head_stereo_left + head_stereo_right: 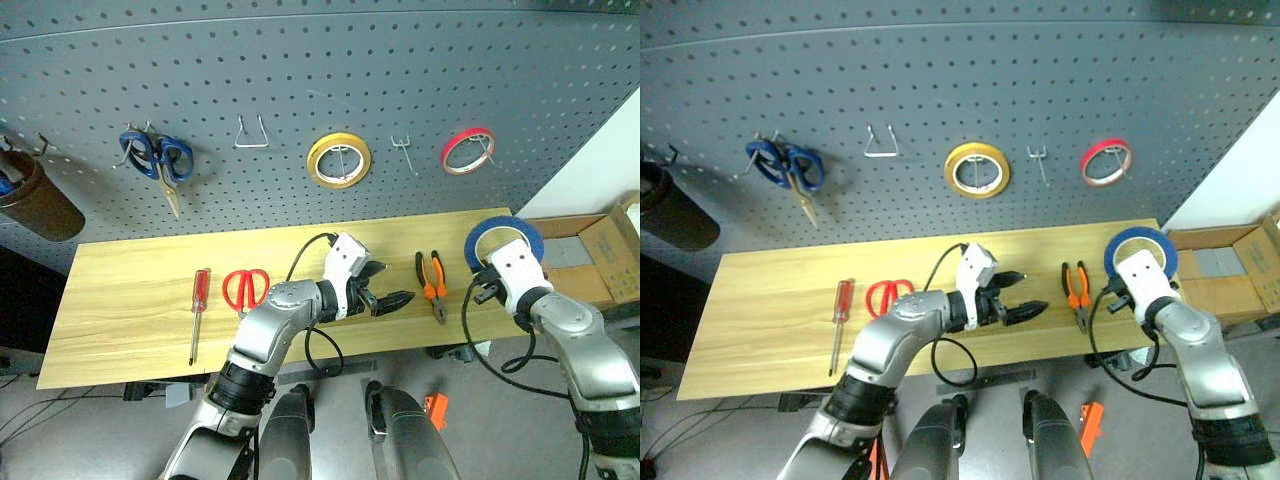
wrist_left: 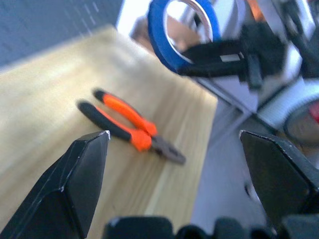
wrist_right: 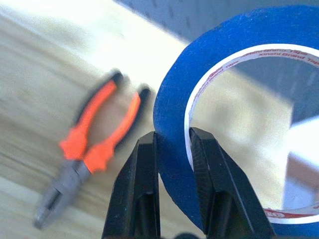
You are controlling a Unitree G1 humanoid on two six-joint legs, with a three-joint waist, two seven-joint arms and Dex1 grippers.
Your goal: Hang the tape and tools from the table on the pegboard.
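Nearest you, the left gripper hangs spread and empty while the right gripper pinches the blue tape clear of the table, apparently; pliers, red-handled scissors and screwdriver lie unhung below the pegboard.

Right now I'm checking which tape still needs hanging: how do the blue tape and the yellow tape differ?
The blue tape is pinched upright in the right gripper above the table's end; the yellow tape hangs on a pegboard hook. Blue looks larger across than yellow. Both are flat rings with wide holes.
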